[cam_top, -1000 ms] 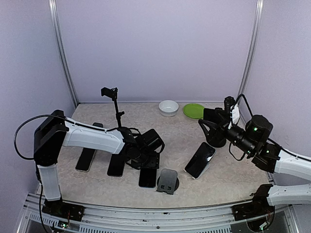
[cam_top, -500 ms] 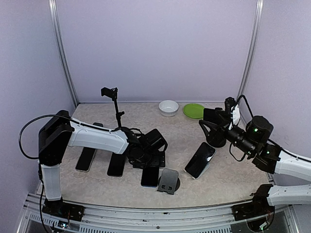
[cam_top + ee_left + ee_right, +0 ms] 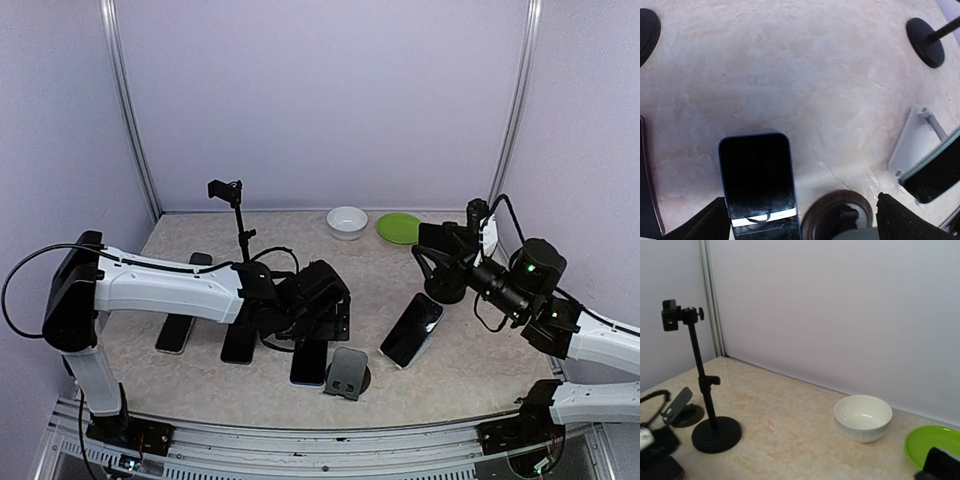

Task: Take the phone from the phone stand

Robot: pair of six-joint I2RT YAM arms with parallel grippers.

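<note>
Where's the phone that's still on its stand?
Top view: the phone leans on its stand right of centre on the table, just right of the empty grey stand, on the right arm's side.

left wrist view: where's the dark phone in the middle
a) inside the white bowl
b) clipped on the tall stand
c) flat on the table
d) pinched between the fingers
c: the phone lies flat on the table, with the left gripper open over it.

green plate [image 3: 926,442] cut by frame edge, leaning phone [image 3: 936,174] cropped at right edge
</note>
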